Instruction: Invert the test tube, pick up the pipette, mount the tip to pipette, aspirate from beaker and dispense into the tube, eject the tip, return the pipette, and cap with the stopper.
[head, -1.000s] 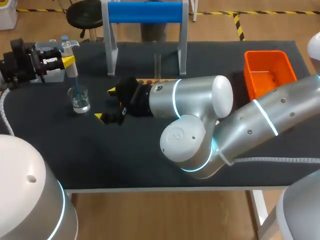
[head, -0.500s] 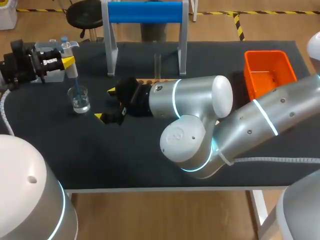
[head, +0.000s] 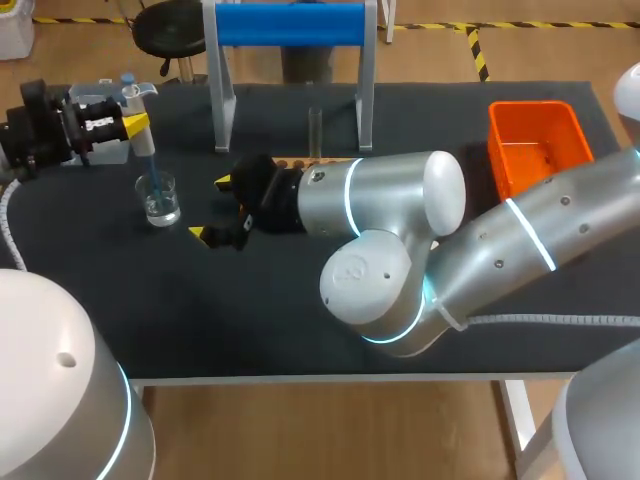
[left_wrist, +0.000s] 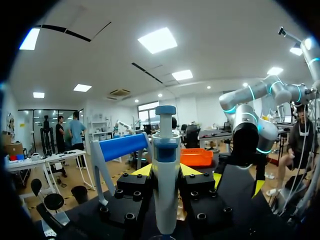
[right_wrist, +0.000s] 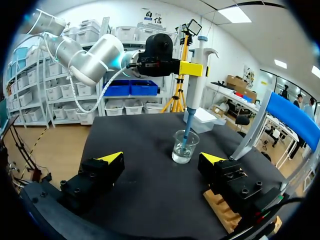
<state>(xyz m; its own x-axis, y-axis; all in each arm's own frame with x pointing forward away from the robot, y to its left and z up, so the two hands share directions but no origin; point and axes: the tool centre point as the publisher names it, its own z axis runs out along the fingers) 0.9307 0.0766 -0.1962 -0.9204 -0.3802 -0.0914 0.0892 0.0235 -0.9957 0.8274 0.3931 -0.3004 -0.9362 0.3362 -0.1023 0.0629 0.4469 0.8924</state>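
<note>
**Pipette tip in beaker under left arm; right gripper open beside it**

1. Left gripper: far left of the black-matted table. Its yellow-tipped fingers are clamped on the pipette from both sides. Only the left wrist view shows the grip closely, with a white barrel, blue collar and blue plunger cap upright between black bolted finger blocks.
2. Blue tip: slender, translucent and tapered, mounted on the pipette and sloping down into the beaker. The right wrist view shows its end reaching the liquid, which the head view does not make clear.
3. Beaker: small clear glass cylinder holding a little clear liquid. It stands on the mat directly below the left gripper.
4. White box: flat and rectangular, on the mat beyond the beaker. It shows plainly only in the right wrist view.
5. Right gripper: just right of the beaker, well above the mat, fingers wide apart and holding nothing. Its own view puts the beaker ahead of it, between the finger lines.
6. Test tube: clear and upright at the far middle, between the stand's legs. Its base is hidden by the right arm, and it shows only in the head view.
7. Stand: grey metal legs carrying a blue cylindrical bar, at the far middle.
8. Orange bin: open rectangular plastic bin at the far right.
</note>
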